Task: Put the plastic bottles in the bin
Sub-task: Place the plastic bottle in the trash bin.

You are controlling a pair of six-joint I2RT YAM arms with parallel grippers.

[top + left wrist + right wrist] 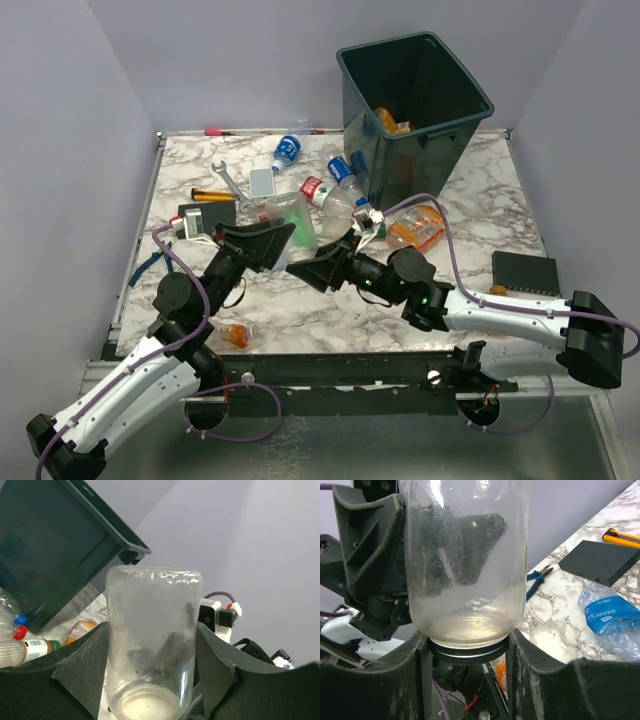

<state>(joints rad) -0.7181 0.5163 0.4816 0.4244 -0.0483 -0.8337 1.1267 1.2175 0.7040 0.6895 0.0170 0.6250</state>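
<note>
An orange bottle (236, 334) lies nearest, on the marble table (300, 315) by the left arm. At mid-table the left gripper (152, 650) and right gripper (465, 642) both clamp one clear bottle (152, 615), fingers pressed to its sides. Beyond lie a red-labelled bottle (325, 192) and a blue-labelled bottle (287, 151). Far right stands the bin (420, 155), a second orange bottle (390, 122) inside

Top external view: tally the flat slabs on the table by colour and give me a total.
Black slabs: 2
Grey slab: 1
Total: 3
</note>
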